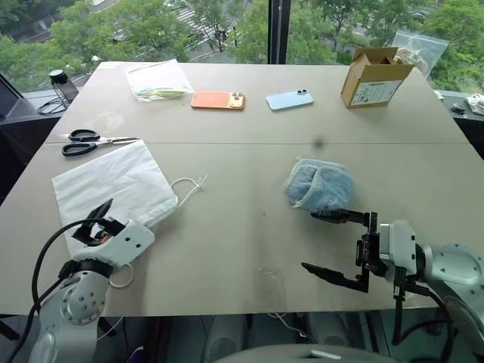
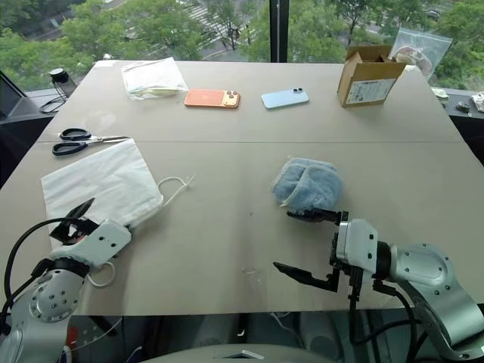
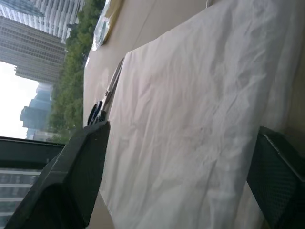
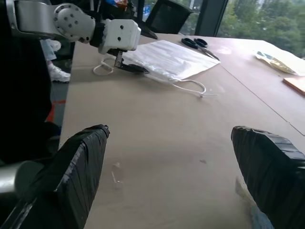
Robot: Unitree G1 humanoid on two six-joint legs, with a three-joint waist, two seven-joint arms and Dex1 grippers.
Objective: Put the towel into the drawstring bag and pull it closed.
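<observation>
L gripper [image 1: 97, 215], jaws apart, sat over white thin-fabric drawstring bag [image 1: 113, 185] at lower left. R gripper [image 1: 333, 243] gaped wide below rumpled light-blue terry towel [image 1: 319, 184], centre-right.

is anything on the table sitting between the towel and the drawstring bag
Nothing visible does. The towel lies apart from the drawstring bag, with only bare table between them, crossed at the bag's mouth by its white cord. The scissors lie beyond the bag, off that line.
</observation>
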